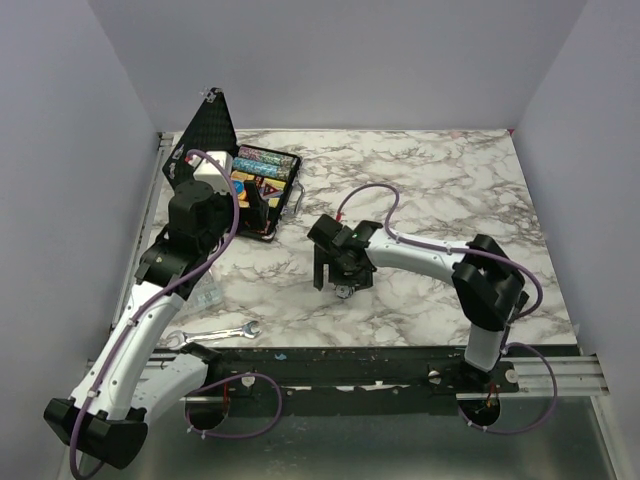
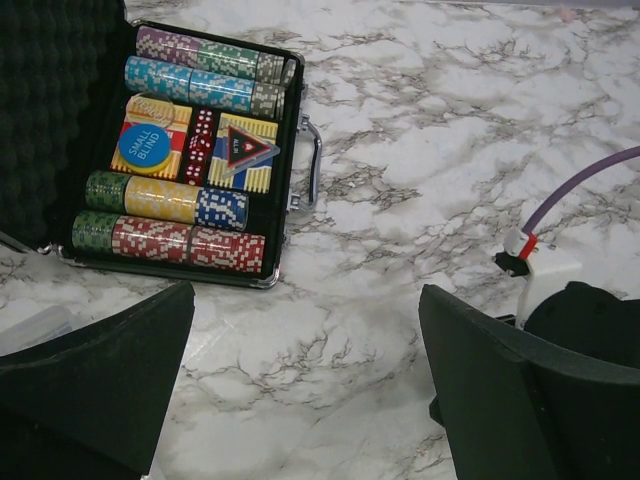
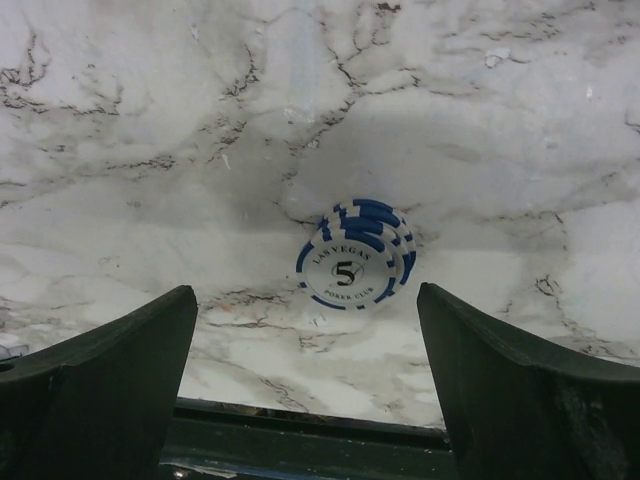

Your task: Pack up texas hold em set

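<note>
The black case (image 1: 285,212) of the texas hold em set lies open at the back left, its lid (image 1: 212,125) standing up. In the left wrist view its tray (image 2: 292,150) holds rows of multicoloured chips (image 2: 190,85), a yellow-blue card box (image 2: 262,178) and a dark red triangle (image 2: 250,152). My left gripper (image 2: 305,295) hangs open high up by the case. A short stack of white-and-blue chips (image 3: 357,255) marked 5 lies on the table mid-front. My right gripper (image 3: 305,300) is open just short of it, with nothing between the fingers.
A silver wrench (image 1: 215,333) lies near the front edge on the left, with a small clear plastic piece (image 1: 208,298) behind it. The table's dark front rail (image 3: 300,445) runs in front of the right gripper. Grey walls close in the left, back and right sides.
</note>
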### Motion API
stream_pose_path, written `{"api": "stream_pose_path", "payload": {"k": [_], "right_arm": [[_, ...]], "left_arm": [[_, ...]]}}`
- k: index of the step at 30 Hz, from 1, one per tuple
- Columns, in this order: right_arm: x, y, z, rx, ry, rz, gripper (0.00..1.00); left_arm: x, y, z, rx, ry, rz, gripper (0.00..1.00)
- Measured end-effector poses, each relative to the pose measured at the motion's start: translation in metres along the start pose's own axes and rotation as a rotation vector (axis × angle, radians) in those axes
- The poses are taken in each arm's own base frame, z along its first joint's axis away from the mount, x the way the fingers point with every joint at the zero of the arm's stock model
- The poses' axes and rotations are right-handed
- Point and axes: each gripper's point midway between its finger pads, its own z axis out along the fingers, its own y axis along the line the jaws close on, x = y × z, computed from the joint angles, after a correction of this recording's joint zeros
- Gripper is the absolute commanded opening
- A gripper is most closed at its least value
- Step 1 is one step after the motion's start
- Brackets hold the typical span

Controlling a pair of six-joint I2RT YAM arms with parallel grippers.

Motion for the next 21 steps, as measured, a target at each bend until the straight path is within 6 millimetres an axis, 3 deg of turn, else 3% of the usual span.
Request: {"api": "stream_pose_path", "payload": {"k": [8, 19, 21], "right_arm": [[0.003, 0.002, 0.017, 0.045, 0.057, -0.062, 0.88], [0.002, -0.013, 0.017, 0.083, 0.084, -0.074, 0.89], [0.002, -0.015, 0.017, 0.088, 0.088, -0.079, 0.93]], "left_arm": [[-0.004, -0.001, -0.005, 0.006, -0.018, -0.002, 0.92], [-0.004, -0.002, -0.006, 0.015, -0.019, -0.002, 0.92], [-0.004, -0.003, -0.006, 0.017, -0.018, -0.002, 0.92]]}}
